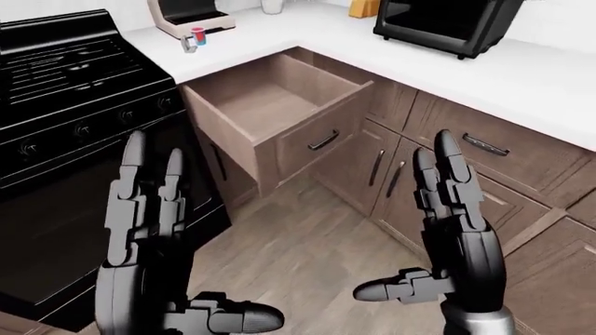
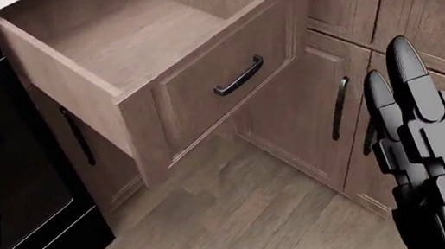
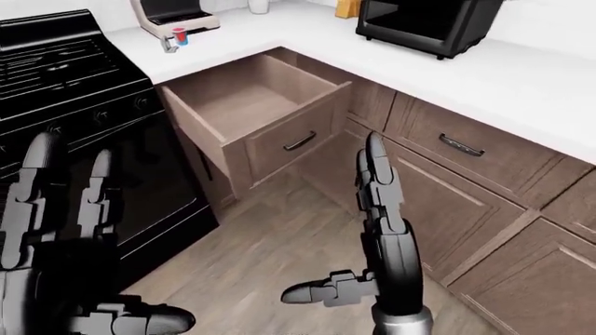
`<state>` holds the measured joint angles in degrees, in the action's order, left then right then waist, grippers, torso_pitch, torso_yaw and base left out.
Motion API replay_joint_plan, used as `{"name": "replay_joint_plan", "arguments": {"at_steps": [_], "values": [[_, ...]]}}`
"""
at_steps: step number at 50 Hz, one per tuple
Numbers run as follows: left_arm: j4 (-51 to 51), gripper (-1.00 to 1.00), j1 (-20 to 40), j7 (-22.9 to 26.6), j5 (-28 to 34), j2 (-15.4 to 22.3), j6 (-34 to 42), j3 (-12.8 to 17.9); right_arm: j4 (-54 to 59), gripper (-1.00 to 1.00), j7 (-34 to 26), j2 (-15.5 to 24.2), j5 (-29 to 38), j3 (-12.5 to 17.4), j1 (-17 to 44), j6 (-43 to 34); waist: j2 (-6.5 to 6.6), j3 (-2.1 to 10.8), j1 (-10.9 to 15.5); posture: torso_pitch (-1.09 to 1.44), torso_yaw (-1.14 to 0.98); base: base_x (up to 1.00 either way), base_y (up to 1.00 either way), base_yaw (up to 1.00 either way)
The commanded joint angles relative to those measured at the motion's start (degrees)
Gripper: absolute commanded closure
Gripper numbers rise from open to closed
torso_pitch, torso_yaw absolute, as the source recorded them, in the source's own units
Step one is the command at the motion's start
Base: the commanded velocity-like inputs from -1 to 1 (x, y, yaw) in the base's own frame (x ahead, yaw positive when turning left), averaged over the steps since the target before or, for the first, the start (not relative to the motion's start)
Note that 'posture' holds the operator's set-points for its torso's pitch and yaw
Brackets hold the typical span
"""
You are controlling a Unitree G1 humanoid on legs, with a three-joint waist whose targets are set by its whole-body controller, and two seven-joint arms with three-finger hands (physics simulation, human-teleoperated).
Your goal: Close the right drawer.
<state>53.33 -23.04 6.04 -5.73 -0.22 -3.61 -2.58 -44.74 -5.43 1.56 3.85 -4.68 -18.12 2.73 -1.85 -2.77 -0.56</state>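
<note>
wood drawer (image 1: 279, 112): pulled fully out from under the white surface (image 1: 522, 77), upper centre of the left-eye view; brown grain, box looks empty
drawer front: panel faces lower right in view, dark bar handle (image 2: 239, 75) at its middle, nothing touching it
drawer neighbours: black stove (image 1: 65, 91) just left of it; brown cabinet doors (image 2: 300, 113) with dark vertical pulls just right and below
right hand (image 1: 455, 230): low right in the left-eye view, well apart from the drawer, palm upright; fingers (image 1: 445, 174) straight and extended, thumb out to the left, holding nothing
left hand (image 1: 144, 237): low left, in line with the stove's oven door; fingers straight up and spread, thumb out to the right, holding nothing
head view: drawer fills the upper left, right hand at lower right edge, only a sliver of left hand at the left edge
surface, far side: black toaster-oven-like appliance (image 1: 447, 21) at top right; light appliance (image 1: 186, 17) with a small red-topped item (image 1: 198, 35) at top left
floor (image 1: 298, 258): wood planks, between the hands and the cabinets
</note>
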Motion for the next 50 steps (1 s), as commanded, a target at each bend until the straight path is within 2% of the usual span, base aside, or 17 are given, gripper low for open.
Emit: {"name": "replay_joint_plan", "arguments": {"at_steps": [1, 7, 10, 11, 12, 13, 18, 21, 23, 24, 34, 36, 38, 39, 41, 44, 50], "values": [[2.81, -1.0, 0.47, -0.35, -0.23, 0.12, -1.48, 0.53, -2.92, -1.0, -0.11, -0.18, -0.29, -0.67, 0.73, 1.72, -0.1, 0.36, 0.16, 0.0, 0.0, -0.03, 0.0, -0.09], [2.73, -1.0, 0.41, -0.38, -0.13, 0.15, -1.52, 0.29, -2.87, -1.0, -0.17, -0.19, -0.48, -0.57, 0.76, 1.75, 3.03, -0.51, 0.64, 0.0, 0.0, -0.02, 0.0, -0.12], [2.67, -1.0, 0.25, -0.4, -0.07, 0.21, -1.72, 0.06, -2.83, -1.0, -0.16, -0.23, -0.6, -0.59, 0.74, 1.84, 7.84, 0.81, 0.89, 0.0, 0.0, -0.03, 0.0, -0.16], [2.71, -1.0, 0.21, -0.4, -0.07, 0.25, -1.82, 0.02, -2.91, -1.0, -0.14, -0.23, -0.64, -0.6, 0.73, 1.85, 4.6, -0.27, 1.66, 0.0, 0.0, -0.08, 0.0, -0.18], [2.61, -1.0, 0.17, -0.4, -0.08, 0.27, -1.88, -0.05, -2.76, -1.0, -0.11, -0.24, -0.77, -0.47, 0.79, 1.87, 5.56, -0.13, 1.16, 0.0, 0.0, -0.09, 0.0, -0.2], [2.65, -1.0, 0.1, -0.41, -0.07, 0.31, -2.0, -0.1, -2.7, -1.0, -0.13, -0.22, -0.67, -0.54, 0.79, 1.93, 5.35, 0.25, 1.2, 0.0, 0.0, -0.1, 0.0, -0.22], [2.41, -1.0, 0.03, -0.42, -0.07, 0.42, -2.25, -0.2, -2.53, -1.0, -0.12, -0.19, -0.53, -0.65, 0.78, 2.03, 2.88, 1.13, 0.81, 0.0, 0.0, -0.18, 0.0, -0.24], [2.39, -1.0, -0.08, -0.41, -0.12, 0.47, -2.41, -0.21, -2.53, -1.0, -0.08, -0.18, -0.42, -0.76, 0.74, 2.05, 0.59, 1.17, 0.71, 0.0, 0.0, -0.2, 0.0, -0.25], [2.32, -1.0, -0.16, -0.37, -0.14, 0.49, -2.57, -0.23, -2.46, -1.0, -0.07, -0.15, -0.35, -0.82, 0.71, 2.15, -2.83, 1.84, 0.35, 0.0, 0.0, -0.2, 0.0, -0.25], [2.27, -1.0, -0.13, -0.38, -0.15, 0.5, -2.57, -0.22, -2.44, -1.0, -0.06, -0.15, -0.36, -0.83, 0.69, 2.16, -1.01, 1.24, -0.24, 0.0, 0.0, -0.2, 0.0, -0.25], [2.27, -1.0, -0.05, -0.49, -0.01, 0.54, -2.49, -0.35, -2.14, -1.0, -0.05, -0.1, -0.36, -0.77, 0.8, 2.31, 1.86, 0.87, 0.86, 0.0, 0.0, -0.27, 0.0, -0.28], [2.35, -1.0, 0.02, -0.57, -0.01, 0.54, -2.35, -0.32, -2.24, -1.0, -0.06, -0.1, -0.31, -0.78, 0.84, 2.24, 3.65, 0.83, 1.18, 0.0, 0.0, -0.32, 0.0, -0.29], [2.31, -1.0, 0.06, -0.58, -0.05, 0.55, -2.25, -0.33, -2.17, -1.0, -0.07, -0.12, -0.34, -0.75, 0.87, 2.24, 6.81, 1.37, 1.83, 0.0, 0.0, -0.32, 0.0, -0.29], [2.33, -1.0, 0.08, -0.61, -0.05, 0.55, -2.18, -0.31, -2.17, -1.0, -0.09, -0.11, -0.25, -0.8, 0.87, 2.24, 4.27, 0.77, 2.15, 0.0, 0.0, -0.31, 0.0, -0.28], [2.31, -1.0, 0.17, -0.62, -0.09, 0.54, -2.07, -0.28, -2.26, -1.0, -0.07, -0.15, -0.46, -0.65, 0.94, 2.13, 5.08, 1.28, 1.55, 0.0, 0.0, -0.32, 0.0, -0.3], [2.33, -1.0, 0.16, -0.61, -0.11, 0.54, -2.05, -0.24, -2.25, -1.0, -0.09, -0.15, -0.41, -0.66, 0.9, 2.2, 4.02, 1.99, 1.19, 0.0, 0.0, -0.32, 0.0, -0.3], [2.18, -1.0, 0.19, -0.49, -0.18, 0.55, -2.19, -0.23, -2.12, -1.0, -0.15, -0.13, -0.27, -0.74, 0.85, 2.3, 1.07, 1.43, 0.56, 0.0, 0.0, -0.32, 0.0, -0.3]]}}
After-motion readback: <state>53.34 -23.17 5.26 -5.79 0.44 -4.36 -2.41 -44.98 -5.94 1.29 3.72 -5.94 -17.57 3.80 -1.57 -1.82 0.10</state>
